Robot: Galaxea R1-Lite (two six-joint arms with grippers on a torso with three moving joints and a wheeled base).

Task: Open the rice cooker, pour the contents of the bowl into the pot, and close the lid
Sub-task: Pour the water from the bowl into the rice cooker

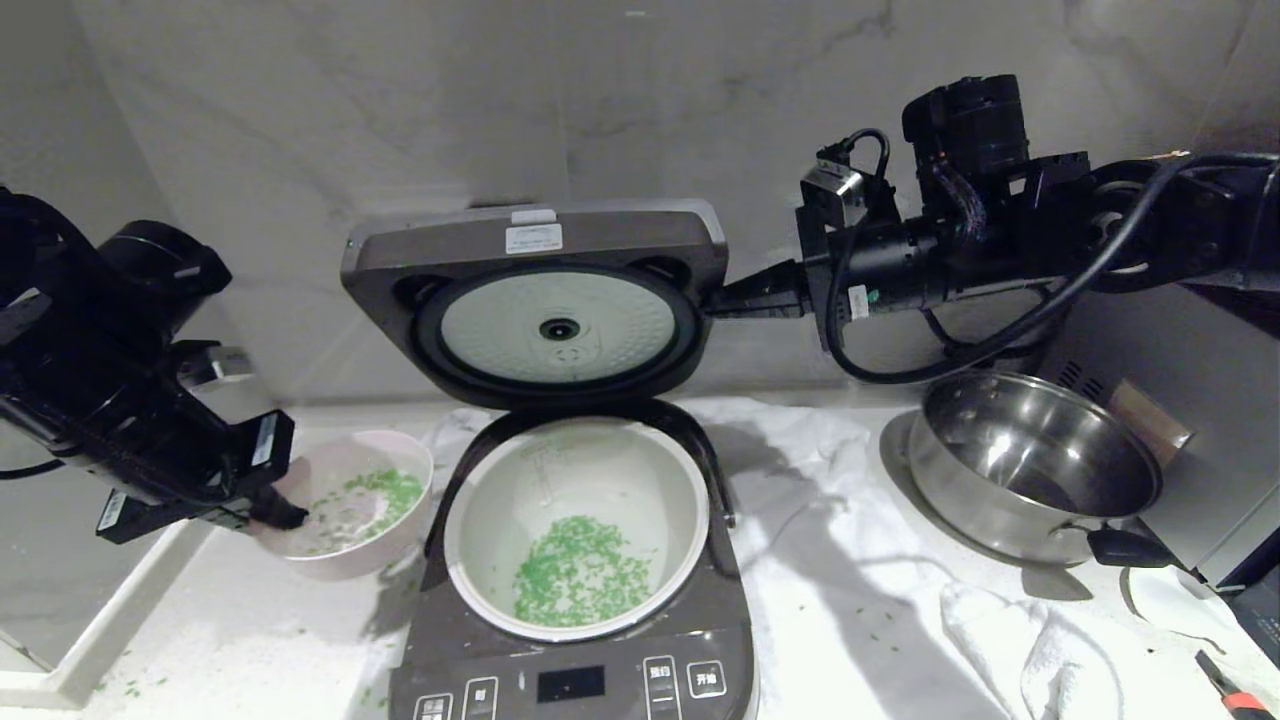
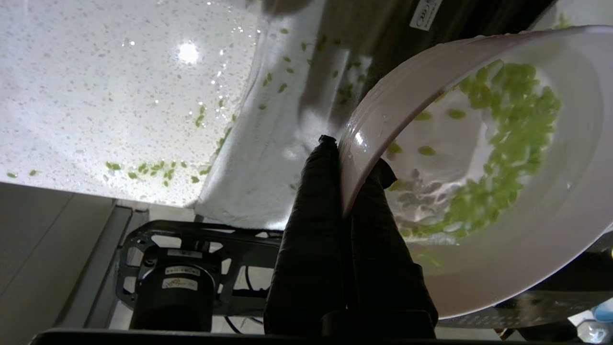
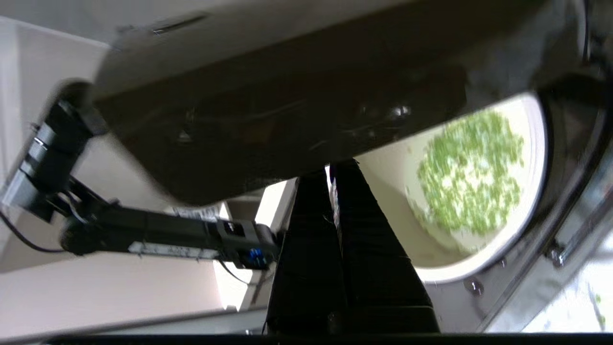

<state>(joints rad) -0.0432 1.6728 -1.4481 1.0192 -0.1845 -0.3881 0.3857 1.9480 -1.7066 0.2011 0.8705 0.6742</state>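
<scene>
The rice cooker [image 1: 570,680] stands in the middle with its lid [image 1: 540,300] raised upright, the pale grey plate facing me. Its pot [image 1: 575,470] holds a spread of green bits [image 1: 580,580]. Left of the cooker, my left gripper [image 1: 285,515] is shut on the rim of the pale pink bowl [image 1: 390,545]. More green bits [image 1: 385,490] and some liquid remain inside it. The left wrist view shows the fingers [image 2: 316,201] pinching the bowl's wall [image 2: 503,268]. My right gripper [image 1: 715,300] is shut and holds nothing, its tips at the lid's right edge [image 3: 287,124].
A steel pan [image 1: 1030,465] with black handles sits at the right on a white cloth [image 1: 800,520]. Green bits [image 2: 153,167] lie scattered on the speckled counter left of the cooker. The counter's edge [image 1: 110,620] runs at the near left. A marble wall stands close behind.
</scene>
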